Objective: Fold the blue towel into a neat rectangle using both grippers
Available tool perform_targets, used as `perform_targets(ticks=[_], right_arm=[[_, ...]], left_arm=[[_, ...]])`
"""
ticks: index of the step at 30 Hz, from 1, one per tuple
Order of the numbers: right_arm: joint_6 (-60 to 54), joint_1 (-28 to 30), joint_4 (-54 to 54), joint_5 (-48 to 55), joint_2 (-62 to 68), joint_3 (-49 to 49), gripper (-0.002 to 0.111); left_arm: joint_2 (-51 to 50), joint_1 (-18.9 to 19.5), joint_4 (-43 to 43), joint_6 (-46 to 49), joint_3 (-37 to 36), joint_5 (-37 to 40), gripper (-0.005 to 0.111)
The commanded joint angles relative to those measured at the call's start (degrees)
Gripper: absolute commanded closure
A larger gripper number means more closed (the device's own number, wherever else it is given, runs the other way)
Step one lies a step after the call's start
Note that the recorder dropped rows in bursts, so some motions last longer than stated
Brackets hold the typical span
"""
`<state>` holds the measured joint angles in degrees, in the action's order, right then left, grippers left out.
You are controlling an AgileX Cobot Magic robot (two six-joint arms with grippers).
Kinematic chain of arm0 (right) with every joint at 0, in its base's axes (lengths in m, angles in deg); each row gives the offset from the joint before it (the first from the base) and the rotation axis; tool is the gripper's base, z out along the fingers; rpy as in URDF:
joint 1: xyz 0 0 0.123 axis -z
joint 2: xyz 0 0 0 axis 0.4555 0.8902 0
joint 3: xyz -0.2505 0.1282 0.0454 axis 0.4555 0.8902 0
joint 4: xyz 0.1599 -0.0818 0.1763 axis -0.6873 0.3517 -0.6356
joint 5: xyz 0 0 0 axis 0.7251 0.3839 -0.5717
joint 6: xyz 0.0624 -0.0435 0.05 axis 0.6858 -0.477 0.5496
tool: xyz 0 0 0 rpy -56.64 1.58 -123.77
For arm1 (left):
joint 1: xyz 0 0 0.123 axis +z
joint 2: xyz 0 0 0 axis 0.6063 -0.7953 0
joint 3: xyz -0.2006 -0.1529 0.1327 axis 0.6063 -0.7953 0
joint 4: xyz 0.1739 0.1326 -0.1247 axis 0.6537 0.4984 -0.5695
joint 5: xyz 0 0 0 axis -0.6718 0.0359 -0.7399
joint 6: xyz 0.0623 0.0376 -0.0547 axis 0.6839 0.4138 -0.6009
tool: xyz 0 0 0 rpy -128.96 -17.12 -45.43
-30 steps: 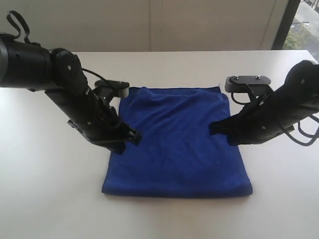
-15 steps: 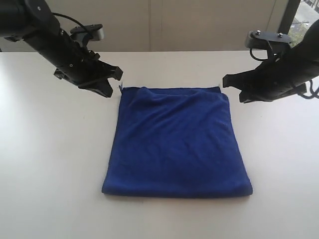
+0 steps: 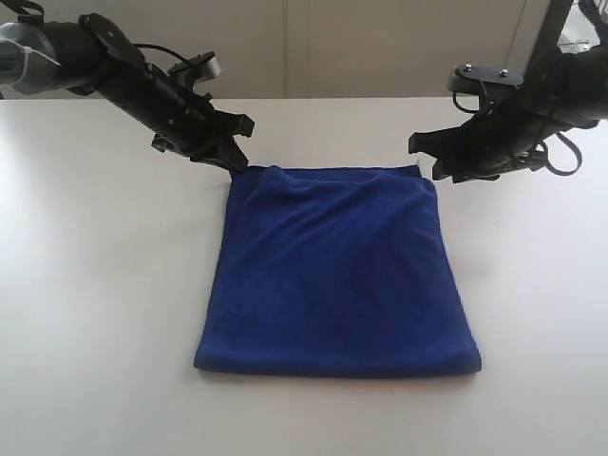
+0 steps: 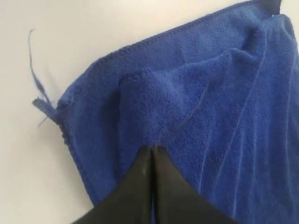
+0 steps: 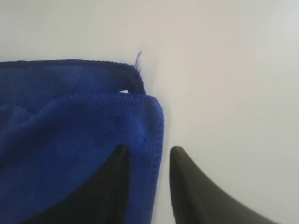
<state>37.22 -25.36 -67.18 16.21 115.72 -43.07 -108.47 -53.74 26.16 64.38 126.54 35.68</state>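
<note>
The blue towel (image 3: 337, 275) lies folded flat on the white table (image 3: 95, 313), its doubled edge towards the front. My left gripper (image 3: 237, 163) hangs over the towel's far left corner. In the left wrist view its fingers (image 4: 153, 148) are pressed together just above the cloth (image 4: 210, 93), with nothing showing between them. My right gripper (image 3: 427, 163) is at the far right corner. It (image 5: 149, 149) stands open astride the towel's side edge (image 5: 70, 126): one finger is over the cloth, the other over bare table.
A frayed thread (image 4: 35, 79) trails from the towel's corner onto the table. The table's far edge meets a pale wall (image 3: 313, 47). A window (image 3: 575, 47) shows at the far right.
Both arms have swung from beside the towel's middle, up, and back down to its two far corners. The right gripper has opened. The towel has not moved.
</note>
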Motion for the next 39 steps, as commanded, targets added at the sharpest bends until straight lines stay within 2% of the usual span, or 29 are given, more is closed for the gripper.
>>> perform_targets(ticks=[1,8,15,17,22,39], right_arm=[[0.3,0.6,-0.2,0.3,2.4,-2.6,0.079],[0.3,0.6,-0.2,-0.7,2.6,-2.7,0.079],[0.3,0.6,-0.2,-1.0,2.7,-2.7,0.079],[0.3,0.6,-0.2,-1.0,3.0,-2.7,0.079],[0.3,0.6,-0.2,-1.2,3.8,-2.7,0.079],[0.0,0.6,-0.1,-1.9,4.4,-2.7,0.079]], left_arm=[[-3.5,0.3,-3.1,0.5,5.0,2.1,0.107],[-6.2,0.3,-10.0,2.6,7.1,0.5,0.105],[-6.9,0.3,-10.0,3.8,7.1,-2.0,0.072],[-7.6,0.3,-10.0,3.8,7.1,-2.1,0.068],[-9.3,0.3,-12.9,5.4,7.2,-2.5,0.068],[-11.2,0.3,-12.1,7.4,7.2,-3.1,0.068]])
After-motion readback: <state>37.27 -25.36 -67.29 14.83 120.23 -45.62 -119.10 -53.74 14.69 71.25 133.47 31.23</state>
